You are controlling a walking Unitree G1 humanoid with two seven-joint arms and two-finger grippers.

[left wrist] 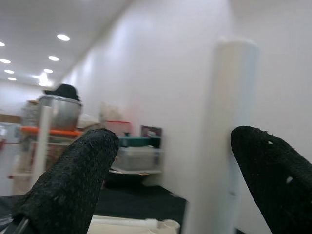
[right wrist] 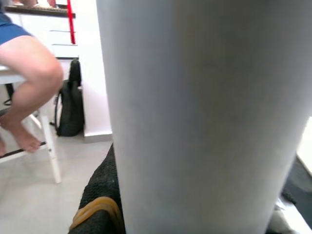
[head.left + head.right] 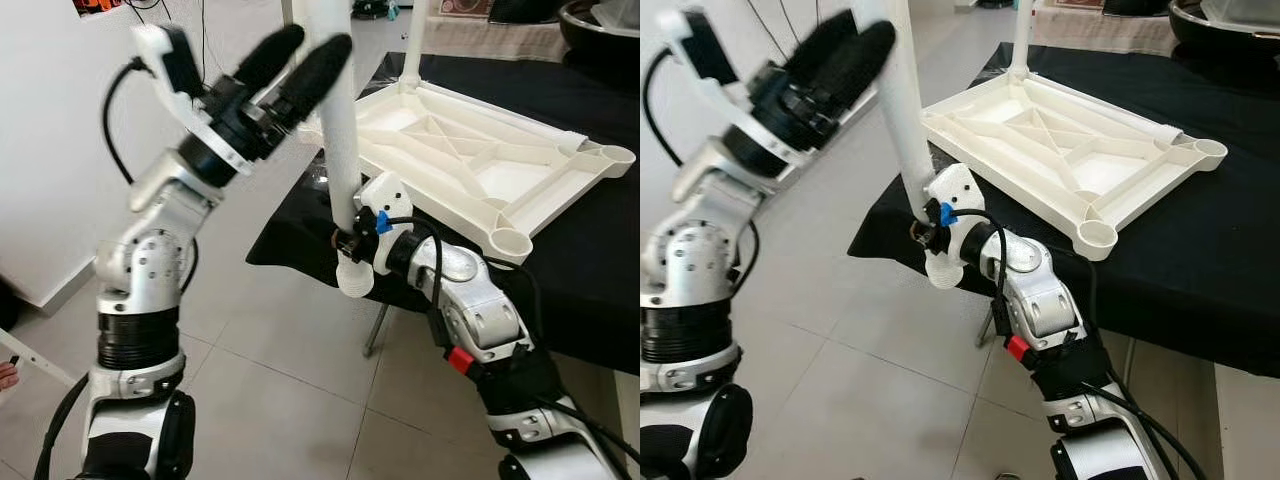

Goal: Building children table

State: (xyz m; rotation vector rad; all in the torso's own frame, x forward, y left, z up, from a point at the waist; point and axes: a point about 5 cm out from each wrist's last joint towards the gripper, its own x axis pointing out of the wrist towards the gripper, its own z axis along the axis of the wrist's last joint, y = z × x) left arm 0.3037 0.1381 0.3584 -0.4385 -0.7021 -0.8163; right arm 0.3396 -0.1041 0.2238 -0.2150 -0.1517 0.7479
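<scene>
My right gripper is clamped on a white table leg, left of the upturned tabletop. My left gripper, fingers apart, hovers beside the leg's upper part.

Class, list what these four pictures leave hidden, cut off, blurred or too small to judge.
- Top of the white table leg: cut off by the upper edge in both eye views.
- Right pincer: its fingers hidden behind the leg; the right wrist view is blocked by it.
- Left pincer: motion-blurred in the eye views, so contact with the leg is unclear.
- Upturned tabletop: its far corner socket is hidden by an already fitted leg.
</scene>
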